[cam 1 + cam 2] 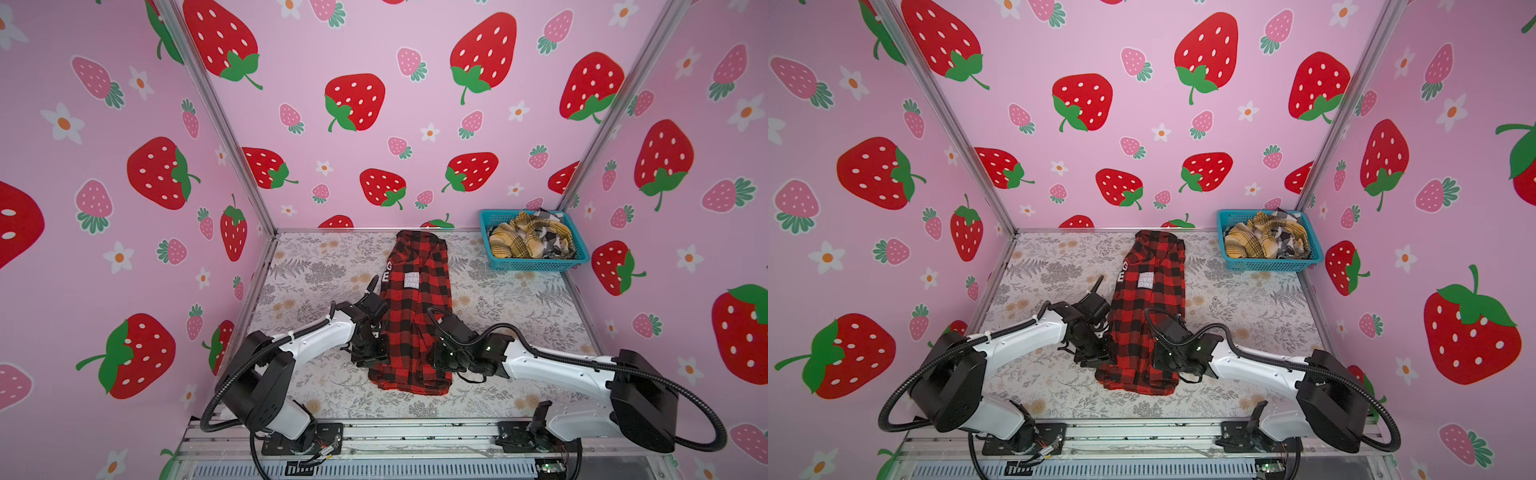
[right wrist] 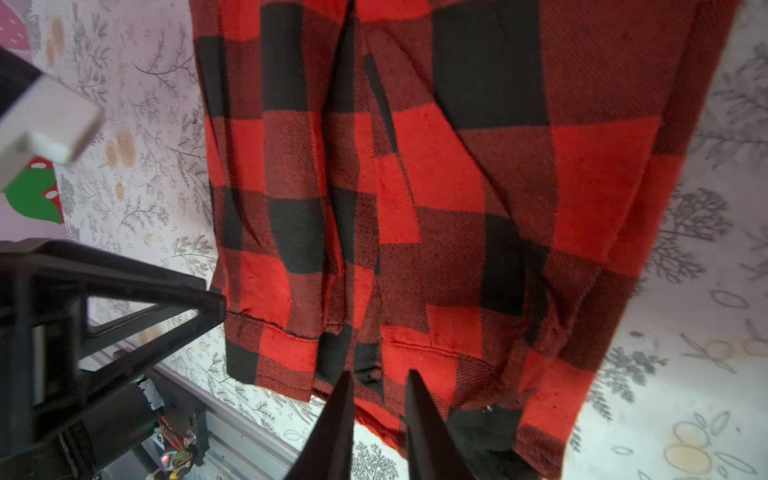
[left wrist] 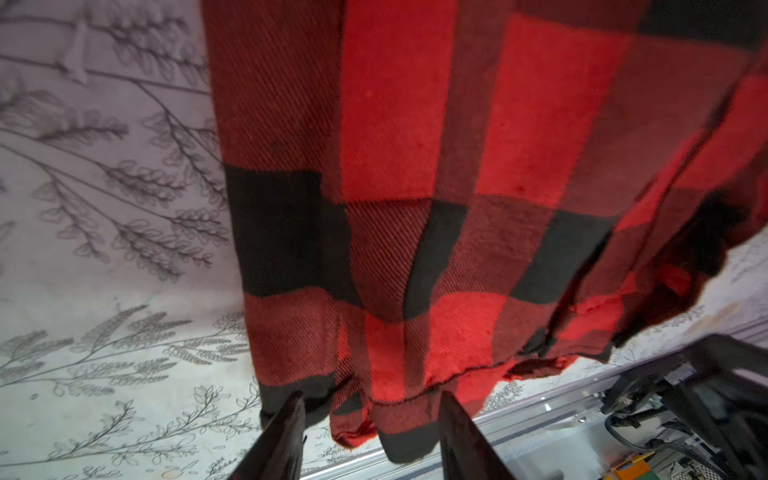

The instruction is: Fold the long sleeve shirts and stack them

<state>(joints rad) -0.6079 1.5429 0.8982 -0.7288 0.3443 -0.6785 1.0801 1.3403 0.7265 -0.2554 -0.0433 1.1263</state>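
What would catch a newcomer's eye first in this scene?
The red-and-black plaid shirt lies lengthwise mid-way across the floral table, with the left pincer and right pincer both at its near hem. The turquoise basket in the far right corner holds crumpled yellow and black-and-white plaid shirts. Strawberry-print walls surround everything.

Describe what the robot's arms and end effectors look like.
The left arm and right arm share white shells and black joint housings. A ribbed black cable hose loops along each. The left end effector and right end effector each have two slim, tapered black fingers.
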